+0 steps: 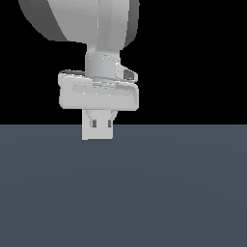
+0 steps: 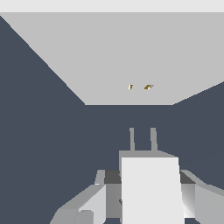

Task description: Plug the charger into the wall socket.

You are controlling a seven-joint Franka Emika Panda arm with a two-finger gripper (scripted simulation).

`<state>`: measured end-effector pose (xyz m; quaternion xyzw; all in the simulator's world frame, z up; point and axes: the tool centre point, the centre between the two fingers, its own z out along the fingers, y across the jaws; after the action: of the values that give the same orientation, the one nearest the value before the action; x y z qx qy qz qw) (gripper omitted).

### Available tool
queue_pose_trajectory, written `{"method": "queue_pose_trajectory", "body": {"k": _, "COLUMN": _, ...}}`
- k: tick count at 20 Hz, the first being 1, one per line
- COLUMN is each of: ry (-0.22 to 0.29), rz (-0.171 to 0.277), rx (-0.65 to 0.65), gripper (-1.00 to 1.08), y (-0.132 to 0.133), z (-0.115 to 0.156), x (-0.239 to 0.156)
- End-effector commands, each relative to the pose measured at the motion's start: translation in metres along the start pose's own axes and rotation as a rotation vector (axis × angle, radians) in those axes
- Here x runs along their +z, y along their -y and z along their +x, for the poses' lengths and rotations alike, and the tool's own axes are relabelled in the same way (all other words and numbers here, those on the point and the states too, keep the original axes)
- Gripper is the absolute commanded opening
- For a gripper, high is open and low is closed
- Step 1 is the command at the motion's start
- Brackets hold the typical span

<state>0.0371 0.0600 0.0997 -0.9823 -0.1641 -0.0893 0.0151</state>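
A dark slate-blue surface (image 1: pixel 169 193) fills the lower half of the exterior view under a black backdrop, and the big grey-white arm (image 1: pixel 82 19) comes down from the top, a little toward the exterior view's left. At its end sits the broad pale hand, and under it the gripper (image 1: pixel 98 124) hangs low, right at the line where the surface meets the black. From this side the socket can only partly be seen, behind the gripper; the arm and hand take up most of what there is to look at. The wrist view makes things plainer. There the socket (image 2: pixel 109 57) is a wide, flat, light-grey plate ahead of the hand, with two tiny orange-dark holes (image 2: pixel 140 87) side by side near its middle. The charger (image 2: pixel 151 188) is an off-white block held in the gripper (image 2: pixel 148 192), with the fingers (image 2: pixel 94 203) closed against its sides, one grey finger on each flank. Two short grey prongs (image 2: pixel 142 139) stick out of the block's far end and point toward the plate. They line up roughly with the two holes but are clearly apart from them, with a strip of dark surface between the prong tips and the plate. The block itself sits straight in the grip, not tilted.
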Motion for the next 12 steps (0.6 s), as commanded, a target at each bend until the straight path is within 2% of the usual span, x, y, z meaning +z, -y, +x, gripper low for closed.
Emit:
{"method": "queue_pose_trajectory", "body": {"k": 1, "ry": 0.0, "rz": 0.0, "rx": 0.0, "gripper": -1.0, "y": 0.0, "z": 0.005, "x": 0.001}}
{"method": "queue_pose_trajectory", "body": {"k": 12, "ry": 0.0, "rz": -0.001, "rx": 0.0, "gripper": -1.0, "y": 0.0, "z": 0.039, "x": 0.007}}
